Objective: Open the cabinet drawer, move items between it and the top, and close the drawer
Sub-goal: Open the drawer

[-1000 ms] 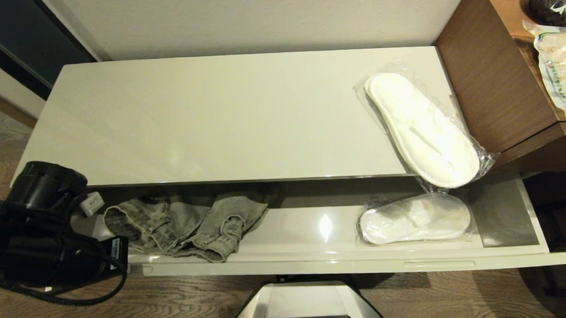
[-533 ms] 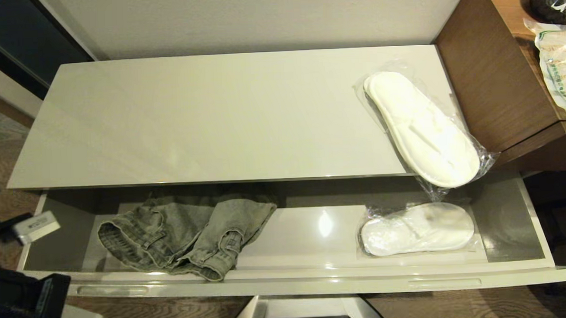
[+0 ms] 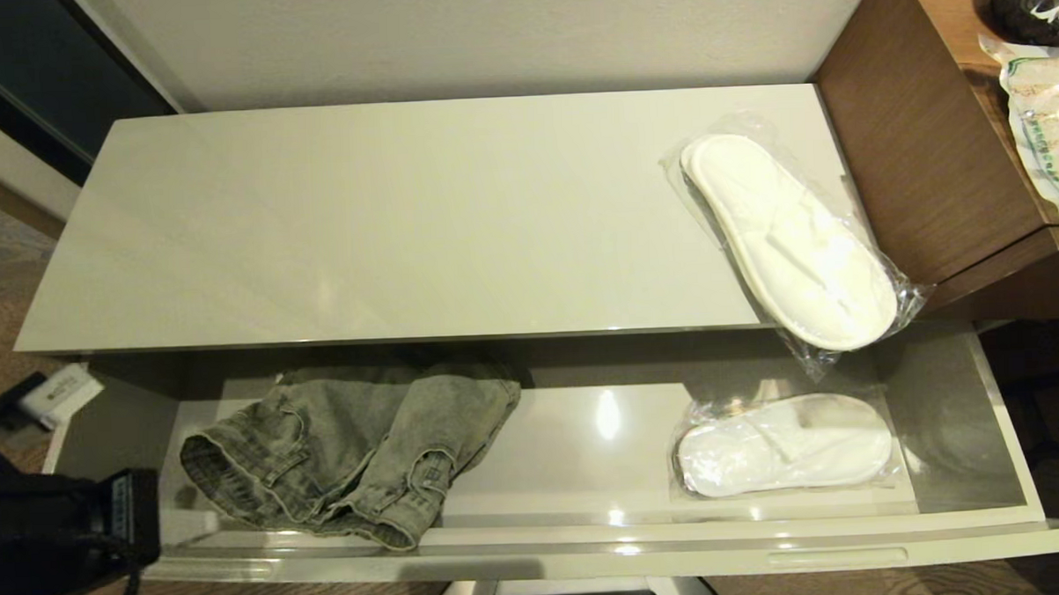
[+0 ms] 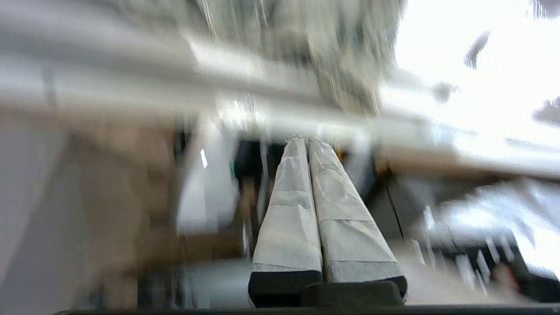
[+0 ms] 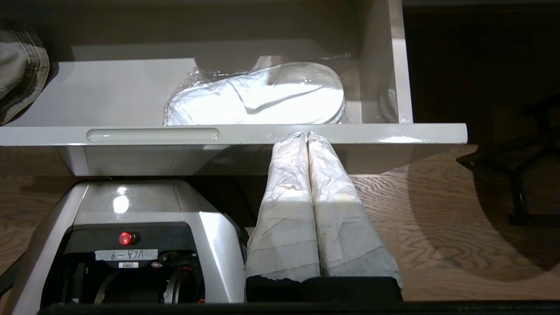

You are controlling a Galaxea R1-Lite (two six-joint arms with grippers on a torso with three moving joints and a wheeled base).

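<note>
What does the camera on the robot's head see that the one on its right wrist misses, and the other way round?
Only the head view shows the cabinet top with a bagged pair of slippers lying on it, overhanging the front edge, and the left arm low at the drawer's left end.

Only the right wrist view shows the right gripper, jaws shut with nothing between them, just in front of the drawer's front edge.

Both show the open drawer, the second bagged slippers inside it, the jeans and the robot's base.
</note>
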